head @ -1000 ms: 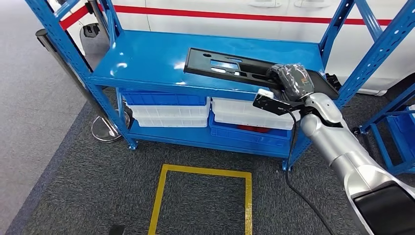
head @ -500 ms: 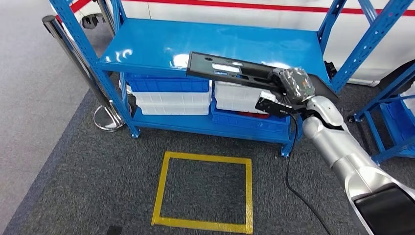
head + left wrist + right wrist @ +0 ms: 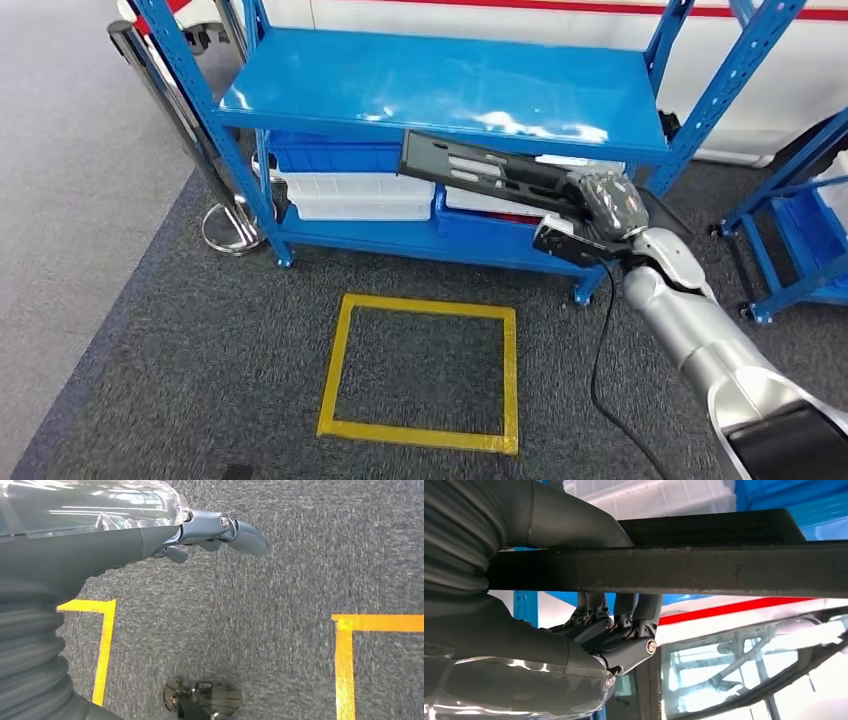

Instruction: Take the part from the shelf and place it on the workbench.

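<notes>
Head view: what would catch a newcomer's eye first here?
The long flat black metal part with cut-out slots, gripped at one end by the right hand and held in the air in front of the blue steel shelf rack. Next, the yellow tape square on the grey carpet below.

Bright, even overhead light glares white on the blue shelf; wrist views blur close up.

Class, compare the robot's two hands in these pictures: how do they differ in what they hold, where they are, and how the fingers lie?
The right hand grips the black part; the left hand holds nothing. The right hand is raised in front of the blue shelf; the left hangs above the grey carpet. The right hand's fingers wrap the part; the left's lie loosely extended. Both wear clear plastic covers.
</notes>
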### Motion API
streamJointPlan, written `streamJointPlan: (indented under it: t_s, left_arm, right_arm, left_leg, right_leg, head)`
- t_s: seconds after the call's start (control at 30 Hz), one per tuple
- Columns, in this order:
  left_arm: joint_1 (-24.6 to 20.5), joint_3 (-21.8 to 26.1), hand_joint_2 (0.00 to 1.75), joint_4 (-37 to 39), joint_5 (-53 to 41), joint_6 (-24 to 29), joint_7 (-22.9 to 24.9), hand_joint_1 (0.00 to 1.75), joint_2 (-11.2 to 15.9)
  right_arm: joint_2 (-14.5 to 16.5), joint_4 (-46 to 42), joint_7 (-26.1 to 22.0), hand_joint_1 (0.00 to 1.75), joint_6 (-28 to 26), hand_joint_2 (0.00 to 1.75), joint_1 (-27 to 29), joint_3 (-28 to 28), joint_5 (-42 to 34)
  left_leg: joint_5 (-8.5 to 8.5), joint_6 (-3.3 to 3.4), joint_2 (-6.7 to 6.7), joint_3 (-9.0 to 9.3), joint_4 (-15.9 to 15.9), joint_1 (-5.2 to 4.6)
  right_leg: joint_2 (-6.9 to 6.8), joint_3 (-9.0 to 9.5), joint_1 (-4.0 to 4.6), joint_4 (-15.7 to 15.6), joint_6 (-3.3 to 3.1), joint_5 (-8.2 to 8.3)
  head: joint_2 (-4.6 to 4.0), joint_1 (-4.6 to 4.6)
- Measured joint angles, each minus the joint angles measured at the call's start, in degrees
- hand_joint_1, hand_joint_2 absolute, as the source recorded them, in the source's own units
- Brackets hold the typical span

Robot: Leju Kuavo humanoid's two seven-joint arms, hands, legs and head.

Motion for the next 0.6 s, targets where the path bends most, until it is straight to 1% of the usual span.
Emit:
streamJointPlan:
  t_s: [0.03,0.07,0.1,0.13,0.17,0.2,0.23,0.27,0.3,0.33,0.37,0.4,0.43,0.47,0.5,0.53,0.57,0.6]
  left_arm:
    - [0.07,0.06,1.75,0.0,0.11,0.06,-0.13,0.0,0.01]
    - [0.13,0.12,1.75,0.0,0.23,0.1,-0.22,0.0,0.01]
    - [0.17,0.16,1.75,0.0,0.33,0.15,-0.3,0.0,-0.01]
    - [0.16,0.2,1.75,0.0,0.4,0.17,-0.35,0.0,-0.02]
    - [0.12,0.23,1.75,0.0,0.44,0.19,-0.39,0.0,-0.03]
    - [0.08,0.27,1.75,0.0,0.47,0.2,-0.43,0.0,-0.04]
    - [0.08,0.33,1.75,0.0,0.5,0.22,-0.45,0.0,-0.04]
    - [0.13,0.42,1.75,0.0,0.55,0.24,-0.45,0.0,-0.04]
    - [0.18,0.5,1.75,0.0,0.58,0.27,-0.43,0.0,-0.04]
    - [0.23,0.56,1.75,0.0,0.6,0.31,-0.37,0.0,-0.04]
    - [0.23,0.6,1.75,0.0,0.6,0.34,-0.3,0.0,-0.06]
    - [0.21,0.61,1.75,0.0,0.6,0.38,-0.24,0.0,-0.11]
    - [0.18,0.61,1.75,0.0,0.59,0.41,-0.2,0.0,-0.21]
    - [0.17,0.61,1.75,0.0,0.6,0.46,-0.19,0.0,-0.3]
    - [0.16,0.62,1.75,0.0,0.6,0.52,-0.19,0.0,-0.38]
    - [0.17,0.63,1.75,0.0,0.61,0.6,-0.19,0.0,-0.42]
    - [0.21,0.65,1.75,0.0,0.63,0.69,-0.18,0.0,-0.42]
    - [0.25,0.65,1.75,0.02,0.69,0.78,-0.18,0.0,-0.4]
  right_arm:
    - [0.01,0.05,-0.01,1.75,-0.08,1.75,0.17,-0.02,0.01]
    - [0.02,0.15,-0.03,1.75,-0.12,1.75,0.37,-0.02,0.01]
    - [0.04,0.27,-0.05,1.75,-0.1,1.75,0.56,-0.02,0.02]
    - [0.07,0.4,-0.07,1.75,-0.07,1.75,0.71,-0.02,0.02]
    - [0.1,0.55,-0.1,1.75,-0.03,1.75,0.83,-0.02,0.02]
    - [0.14,0.67,-0.12,1.75,-0.01,1.75,0.92,-0.02,0.02]
    - [0.17,0.8,-0.14,1.75,0.01,1.75,1.03,-0.02,0.02]
    - [0.23,0.95,-0.18,1.75,0.01,1.75,1.24,-0.02,0.02]
    - [0.31,1.11,-0.26,1.75,-0.02,1.75,1.5,-0.02,0.01]
    - [0.45,1.29,-0.38,1.75,-0.04,1.75,1.77,-0.02,-0.03]
    - [0.63,1.46,-0.51,1.75,-0.08,1.75,2.0,-0.02,-0.09]
    - [0.84,1.6,-0.6,1.75,-0.11,1.75,2.12,-0.03,-0.19]
    - [1.08,1.69,-0.69,1.75,-0.15,1.75,2.18,-0.05,-0.32]
    - [1.28,1.74,-0.8,1.75,-0.2,1.75,2.23,-0.09,-0.48]
    - [1.44,1.78,-0.94,1.75,-0.27,1.75,2.26,-0.15,-0.65]
    - [1.54,1.83,-1.11,1.75,-0.35,1.75,2.3,-0.21,-0.81]
    - [1.59,1.9,-1.33,1.75,-0.44,1.75,2.36,-0.31,-0.98]
    - [1.73,1.99,-1.57,1.75,-0.52,1.75,2.44,-0.39,-1.2]
  left_leg:
    - [0.04,0.43,-0.11,0.23,-0.63,-0.26]
    - [0.5,1.0,-0.04,0.0,-0.81,-0.2]
    - [1.05,1.62,0.07,-0.3,-1.07,-0.2]
    - [1.63,2.33,0.2,-0.7,-1.3,-0.16]
    - [2.24,2.92,0.31,-1.22,-1.48,-0.13]
    - [2.76,3.28,0.35,-1.89,-1.43,-0.33]
    - [3.26,3.53,0.34,-2.6,-1.33,-0.52]
    - [3.76,3.62,0.33,-3.36,-1.19,-0.73]
    - [4.23,3.67,0.32,-4.13,-0.99,-0.93]
    - [4.65,3.67,0.31,-4.91,-0.73,-1.1]
    - [5.05,3.62,0.31,-5.68,-0.43,-1.25]
    - [5.42,3.54,0.32,-6.35,-0.14,-1.34]
    - [5.81,3.39,0.33,-6.94,0.1,-1.49]
    - [6.29,3.19,0.37,-7.32,0.13,-1.53]
    - [6.81,2.96,0.41,-7.54,0.05,-1.5]
    - [7.4,2.68,0.44,-7.66,-0.2,-1.44]
    - [8.06,2.4,0.39,-7.71,-0.54,-1.38]
    - [8.0,2.06,0.26,-7.94,-0.59,-1.34]
  right_leg:
    - [0.0,-0.15,0.01,-0.19,0.5,0.52]
    - [0.02,-0.26,-0.09,-0.33,0.91,0.69]
    - [0.06,-0.51,-0.15,-0.01,1.2,0.11]
    - [0.1,-1.02,-0.19,1.24,1.34,-1.43]
    - [0.15,-1.83,-0.19,3.68,1.37,-3.86]
    - [0.21,-2.85,-0.11,7.21,1.33,-6.69]
    - [0.27,-3.86,-0.02,11.18,1.32,-9.13]
    - [0.31,-4.43,0.07,14.55,1.28,-10.47]
    - [0.34,-4.28,0.18,16.39,1.18,-10.55]
    - [0.36,-3.2,0.29,16.22,0.98,-9.49]
    - [0.37,-1.21,0.44,14.1,0.66,-7.86]
    - [0.38,1.32,0.66,10.49,0.19,-6.8]
    - [0.39,3.99,0.9,6.39,-0.26,-6.61]
    - [0.38,5.91,1.14,3.23,-0.59,-6.75]
    - [0.38,6.97,1.39,1.18,-0.85,-7.08]
    - [0.37,7.28,1.55,0.34,-0.97,-7.07]
    - [0.33,6.93,1.61,0.2,-1.14,-6.47]
    - [0.18,6.59,1.48,-0.16,-1.45,-5.76]
  head:
    - [0.0,0.01]
    - [0.0,0.01]
    - [0.0,0.02]
    - [0.0,0.02]
    - [0.0,0.03]
    - [0.0,0.03]
    - [0.0,0.03]
    - [0.0,0.04]
    - [0.0,0.03]
    - [0.0,0.03]
    - [0.0,0.03]
    - [0.0,0.03]
    - [0.0,0.03]
    - [0.0,0.02]
    - [0.0,0.02]
    - [0.0,0.01]
    - [0.0,0.0]
    - [0.0,0.0]
